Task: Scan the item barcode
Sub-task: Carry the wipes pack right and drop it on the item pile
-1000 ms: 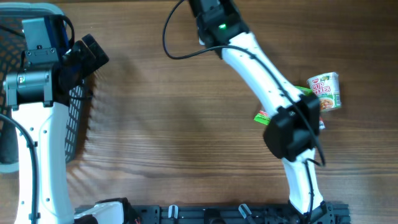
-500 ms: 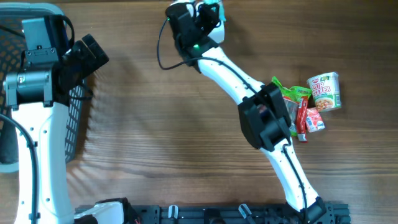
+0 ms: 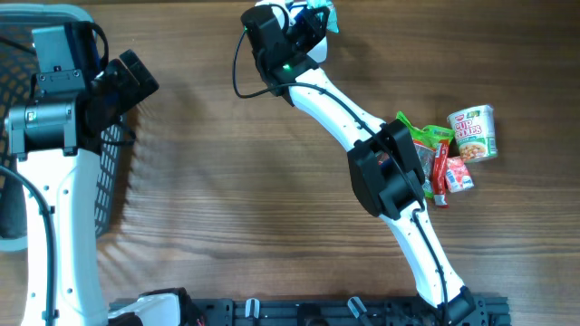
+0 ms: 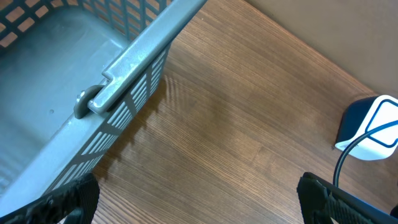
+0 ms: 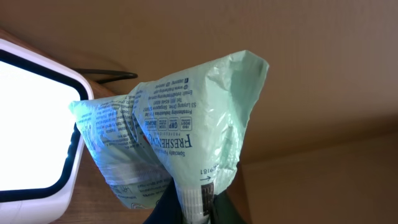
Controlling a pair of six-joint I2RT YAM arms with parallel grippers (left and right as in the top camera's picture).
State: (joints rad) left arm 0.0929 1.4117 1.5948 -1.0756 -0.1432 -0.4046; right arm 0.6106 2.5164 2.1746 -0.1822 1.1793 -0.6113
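My right gripper [image 3: 306, 27] is at the far middle of the table, shut on the lower end of a mint-green printed bag [image 3: 320, 13]. In the right wrist view the gripper [image 5: 194, 210] pinches the bag [image 5: 186, 124] next to a small barcode [image 5: 206, 188], and the bag stands up in front of the camera. A white-framed scanner [image 5: 37, 124] with a bright face is just left of the bag. The same scanner [image 4: 379, 124], blue and white, shows from the left wrist. My left gripper [image 3: 127, 80] is open and empty by the basket, its fingertips [image 4: 68, 199] wide apart.
A grey plastic basket [image 3: 18, 54] sits at the far left, its rim [image 4: 137, 68] under the left arm. At the right lie a cup of noodles [image 3: 473, 133], a green packet [image 3: 417, 136] and red packets [image 3: 442, 172].
The right arm has shifted a little to the left at the far middle of the table, carrying the green bag. The left arm has not moved.
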